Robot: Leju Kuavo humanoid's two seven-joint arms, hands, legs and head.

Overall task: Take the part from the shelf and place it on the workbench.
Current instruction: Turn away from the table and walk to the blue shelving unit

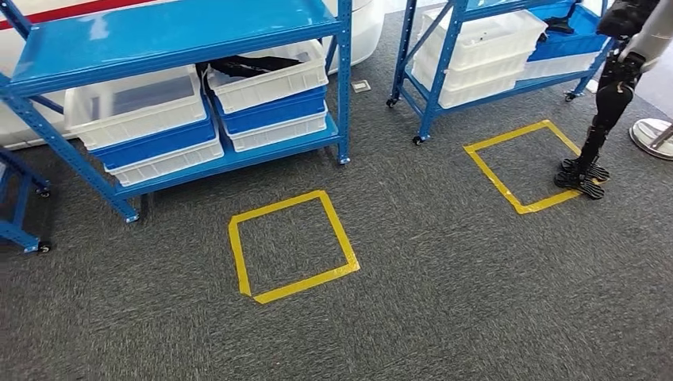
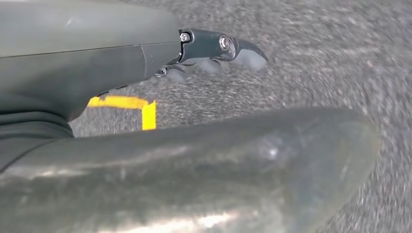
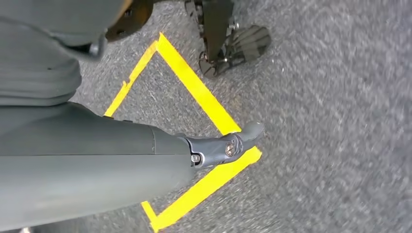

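A black part (image 1: 254,65) lies in a white bin (image 1: 274,79) on the lower level of the blue shelf (image 1: 230,159) at the left in the head view. My left hand (image 2: 121,58) hangs over grey carpet, its fingers (image 2: 214,48) stretched out away from the thick thumb (image 2: 204,165), holding nothing. My right hand (image 3: 121,155) also hangs above the carpet with a finger (image 3: 233,143) extended over yellow tape, and it holds nothing.
A second blue shelf (image 1: 428,95) with white and blue bins stands at the back right. Two yellow tape squares (image 1: 290,246) (image 1: 528,165) mark the carpet. Another robot's dark legs (image 1: 603,103) stand on the right square's edge, beside a round metal base (image 1: 652,135).
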